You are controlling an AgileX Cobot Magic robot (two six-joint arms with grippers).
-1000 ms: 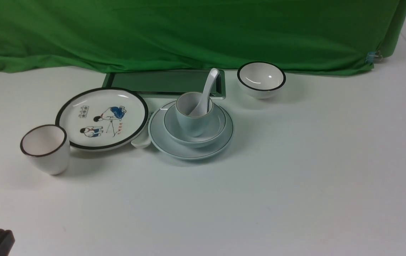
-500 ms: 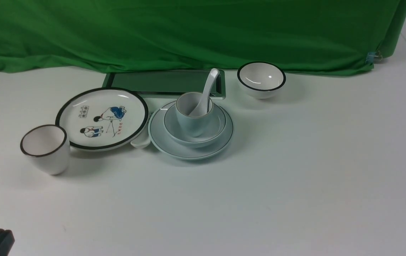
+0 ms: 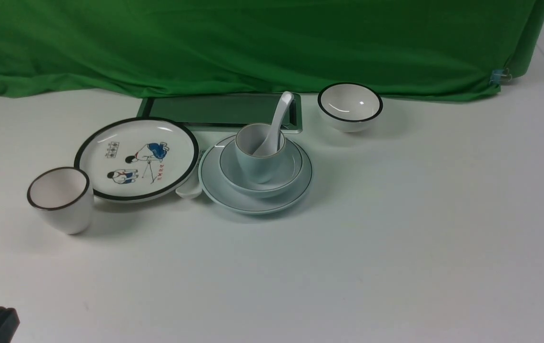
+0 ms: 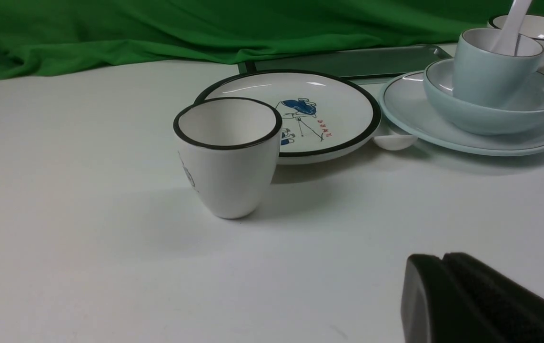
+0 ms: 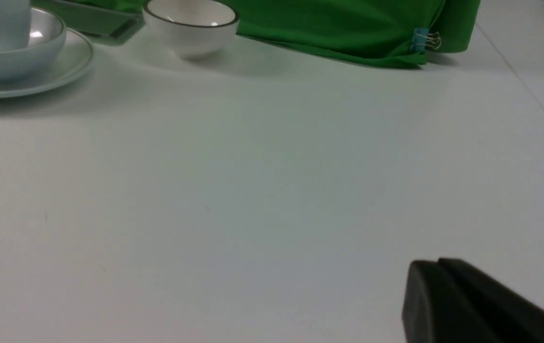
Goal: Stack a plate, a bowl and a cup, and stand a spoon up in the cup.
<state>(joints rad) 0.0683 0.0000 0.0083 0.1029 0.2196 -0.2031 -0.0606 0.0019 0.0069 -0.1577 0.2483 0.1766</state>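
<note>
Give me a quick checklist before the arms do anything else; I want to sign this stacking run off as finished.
1. Bowl sits centred on the plate: ok.
2. Cup stands upright in the bowl: ok.
3. Spoon stands in the cup, handle leaning on the rim: ok.
4. Left gripper shut, holding nothing, near the table's front edge, away from the stack: ok.
5. Right gripper shut, holding nothing, over bare table: ok.
6. Second white spoon wedged between the cartoon plate and the pale plate, whether touching it: cannot tell.
</note>
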